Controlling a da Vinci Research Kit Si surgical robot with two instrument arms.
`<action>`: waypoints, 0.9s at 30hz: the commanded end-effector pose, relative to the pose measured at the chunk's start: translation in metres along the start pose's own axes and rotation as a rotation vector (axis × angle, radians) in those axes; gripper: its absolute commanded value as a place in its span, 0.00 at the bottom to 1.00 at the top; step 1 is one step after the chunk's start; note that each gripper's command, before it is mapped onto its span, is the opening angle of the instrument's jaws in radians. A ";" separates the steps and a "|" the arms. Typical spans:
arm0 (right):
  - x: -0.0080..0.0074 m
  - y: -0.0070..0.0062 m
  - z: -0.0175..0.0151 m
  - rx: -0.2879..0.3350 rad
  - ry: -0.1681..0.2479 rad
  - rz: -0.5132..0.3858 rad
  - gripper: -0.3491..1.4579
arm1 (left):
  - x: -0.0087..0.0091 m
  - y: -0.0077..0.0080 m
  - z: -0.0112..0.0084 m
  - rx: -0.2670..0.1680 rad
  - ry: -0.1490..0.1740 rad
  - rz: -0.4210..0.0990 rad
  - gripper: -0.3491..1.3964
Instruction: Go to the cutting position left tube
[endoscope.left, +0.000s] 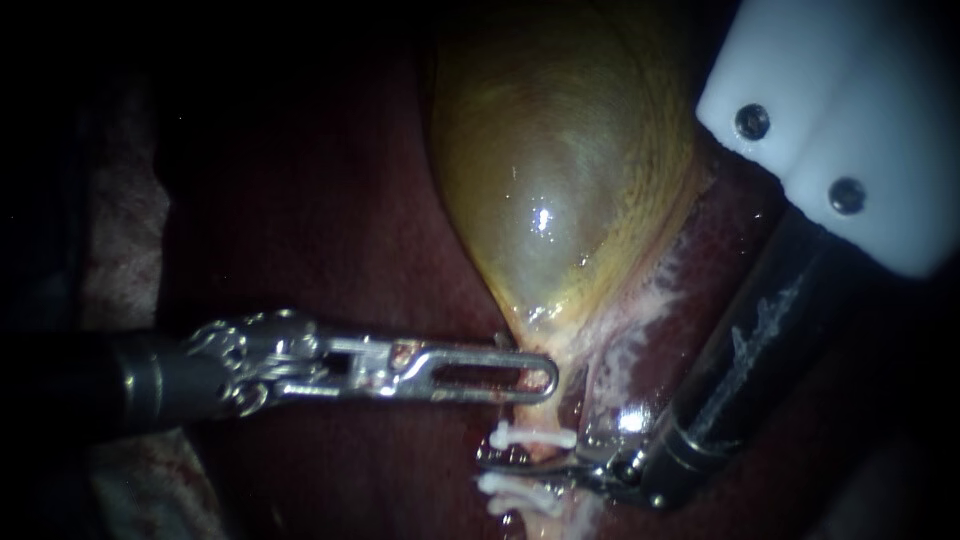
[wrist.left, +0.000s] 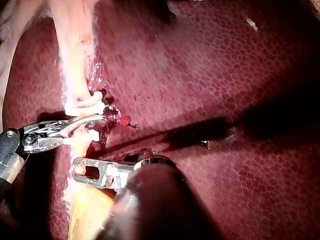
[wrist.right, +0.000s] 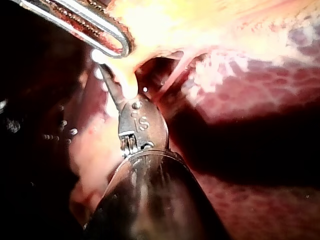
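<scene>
In the endoscope view, my left instrument (endoscope.left: 540, 380) comes in across the dark liver (endoscope.left: 330, 230). Its slotted jaws are closed together on the narrow neck of the gallbladder (endoscope.left: 550, 180), just where the yellow-green sac tapers. Below that grip the left tube (endoscope.left: 538, 412) runs down over the liver, crossed by an upper clip (endoscope.left: 530, 437) and a lower clip (endoscope.left: 520, 490), both white. My right instrument (endoscope.left: 500, 458) slants down from under a white housing (endoscope.left: 860, 110), and its thin tip lies across the tube between the two clips.

From the left wrist camera, my left instrument (wrist.left: 77, 167) lies flat on pale yellow tissue. Just ahead of it my right instrument (wrist.left: 97, 120) reaches across the left tube (wrist.left: 75, 65). Its slim jaws stand apart with a small gap, and the tube sits in that gap between the upper clip (wrist.left: 87, 104) and the lower clip (wrist.left: 75, 141). Small red spots mark the liver (wrist.left: 225, 75) beside them.

From the right wrist camera, my right instrument (wrist.right: 107, 75) points at pale tissue under the tip of my left instrument (wrist.right: 117, 45), which pinches the yellow tissue into a peak.
</scene>
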 end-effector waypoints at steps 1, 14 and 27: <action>0.0000 0.0000 0.0000 0.000 0.000 0.002 0.00 | 0.0000 0.0000 0.0000 0.000 0.000 0.000 0.00; -0.0002 -0.0003 0.0005 0.007 0.024 0.001 0.84 | 0.0000 0.0000 0.0000 0.000 0.000 0.000 0.00; -0.0003 -0.0011 0.0019 0.004 0.030 -0.052 0.95 | 0.0000 0.0000 0.0000 0.000 0.000 0.000 0.00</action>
